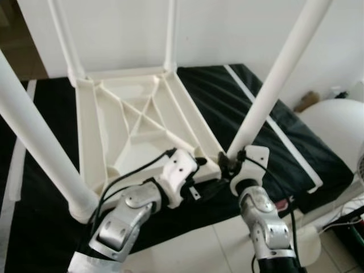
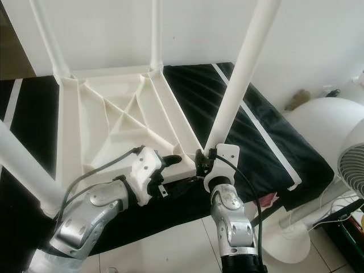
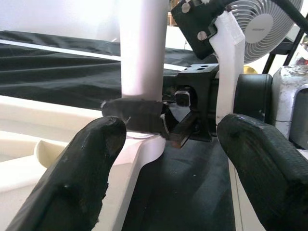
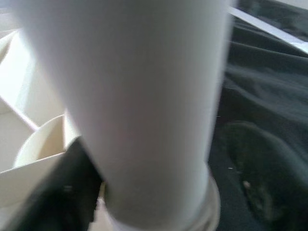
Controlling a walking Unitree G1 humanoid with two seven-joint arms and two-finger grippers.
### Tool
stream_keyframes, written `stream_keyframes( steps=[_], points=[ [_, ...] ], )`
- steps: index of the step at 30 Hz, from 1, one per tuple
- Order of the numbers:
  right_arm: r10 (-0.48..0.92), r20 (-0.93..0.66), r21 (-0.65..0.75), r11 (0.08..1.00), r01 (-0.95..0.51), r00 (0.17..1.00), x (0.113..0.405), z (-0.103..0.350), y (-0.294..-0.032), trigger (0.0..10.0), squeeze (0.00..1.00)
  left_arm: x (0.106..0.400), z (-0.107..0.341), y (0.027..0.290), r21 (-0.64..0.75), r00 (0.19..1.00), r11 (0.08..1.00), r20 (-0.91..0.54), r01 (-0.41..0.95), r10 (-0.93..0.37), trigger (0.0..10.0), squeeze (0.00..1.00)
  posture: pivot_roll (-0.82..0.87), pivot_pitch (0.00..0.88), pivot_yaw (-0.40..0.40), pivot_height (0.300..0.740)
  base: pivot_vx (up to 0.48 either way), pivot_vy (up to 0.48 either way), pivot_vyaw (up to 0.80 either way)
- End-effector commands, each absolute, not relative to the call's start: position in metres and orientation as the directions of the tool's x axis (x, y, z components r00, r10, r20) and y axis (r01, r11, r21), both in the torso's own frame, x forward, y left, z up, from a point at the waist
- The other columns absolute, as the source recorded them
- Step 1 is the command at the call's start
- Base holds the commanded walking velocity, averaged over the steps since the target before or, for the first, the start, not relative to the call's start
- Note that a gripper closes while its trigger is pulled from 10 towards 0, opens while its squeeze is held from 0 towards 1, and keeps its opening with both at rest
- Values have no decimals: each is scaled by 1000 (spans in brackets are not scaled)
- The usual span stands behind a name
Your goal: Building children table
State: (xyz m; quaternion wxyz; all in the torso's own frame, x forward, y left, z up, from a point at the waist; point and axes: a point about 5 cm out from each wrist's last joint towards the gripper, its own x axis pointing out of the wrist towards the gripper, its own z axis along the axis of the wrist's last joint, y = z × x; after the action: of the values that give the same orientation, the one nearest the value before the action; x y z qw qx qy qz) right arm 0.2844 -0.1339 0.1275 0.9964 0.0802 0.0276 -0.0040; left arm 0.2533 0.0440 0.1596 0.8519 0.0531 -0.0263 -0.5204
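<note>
Right gripper (image 2: 200, 161) is open around the base of the round white plastic leg (image 2: 234, 85) on the upturned white plastic tabletop (image 2: 108, 122), while left gripper (image 2: 170, 162) waits open beside it.

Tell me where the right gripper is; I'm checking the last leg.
In the head views, the right gripper is at the base of the near-right table leg, at the upturned tabletop's corner, right beside the left gripper.

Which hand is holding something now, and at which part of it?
Neither: the right hand is open around the near right leg at its base, just above the tabletop socket. The left hand is open, holding nothing.
</note>
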Motion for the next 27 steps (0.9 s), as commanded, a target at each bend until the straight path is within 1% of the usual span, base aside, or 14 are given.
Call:
stream_keyframes(
  steps=[1,5,9,11,12,13,14,15,17,19,20,24,26,27],
  points=[
    [-1,-40,169,986,7,999,282,129,-139,10000,1000,251,160,41,114,421,417,-14,902,-907,10000,0,-39,43,-63,740,0,0,0],
    [20,-19,166,986,-17,1000,281,130,-142,10000,1000,250,159,40,112,418,414,-14,903,-908,10000,0,-39,42,-64,740,0,0,0],
    [88,3,140,986,-87,996,278,131,-149,10000,1000,250,158,40,110,421,417,-16,902,-907,10000,0,-39,38,-66,740,0,0,0],
    [98,4,125,987,-97,995,277,131,-152,10000,1000,250,157,40,109,422,418,-16,902,-906,10000,0,-38,33,-66,740,0,0,0],
    [97,0,121,988,-96,995,277,130,-154,10000,902,250,157,41,111,426,422,-16,900,-905,10000,0,-37,31,-67,740,0,0,0],
    [96,1,127,987,-96,995,277,130,-155,10000,259,251,156,42,114,439,435,-14,893,-898,10000,0,-36,28,-67,740,0,0,0],
    [96,3,130,987,-96,995,277,130,-155,10000,259,252,155,42,116,448,444,-13,889,-894,10000,0,-36,28,-67,740,0,0,0],
    [100,12,131,986,-101,995,276,131,-155,10000,0,255,153,44,124,467,462,-14,878,-884,10000,0,-38,27,-64,740,0,0,0],
    [123,34,126,984,-127,992,275,132,-152,10000,0,259,151,47,163,515,506,-13,847,-857,10000,0,-37,23,-62,740,0,0,0],
    [134,41,123,983,-138,990,274,132,-150,10000,0,260,151,48,179,532,522,-12,834,-847,10000,0,-38,23,-59,740,0,0,0],
    [162,63,90,982,-167,985,273,131,-149,10000,0,262,152,49,229,559,544,3,807,-829,10000,0,-37,19,-55,740,0,0,0],
    [173,68,87,980,-179,983,272,130,-150,10000,0,262,153,49,253,562,547,16,798,-827,10000,0,-39,17,-54,740,0,0,0],
    [208,75,64,975,-213,975,272,126,-159,10000,0,265,153,49,253,559,546,25,798,-829,10000,0,-39,12,-50,740,0,0,0],
    [208,75,64,975,-213,975,272,126,-159,10000,0,265,153,49,253,559,546,25,798,-829,10000,0,-39,12,-50,740,0,0,0]
  ],
)
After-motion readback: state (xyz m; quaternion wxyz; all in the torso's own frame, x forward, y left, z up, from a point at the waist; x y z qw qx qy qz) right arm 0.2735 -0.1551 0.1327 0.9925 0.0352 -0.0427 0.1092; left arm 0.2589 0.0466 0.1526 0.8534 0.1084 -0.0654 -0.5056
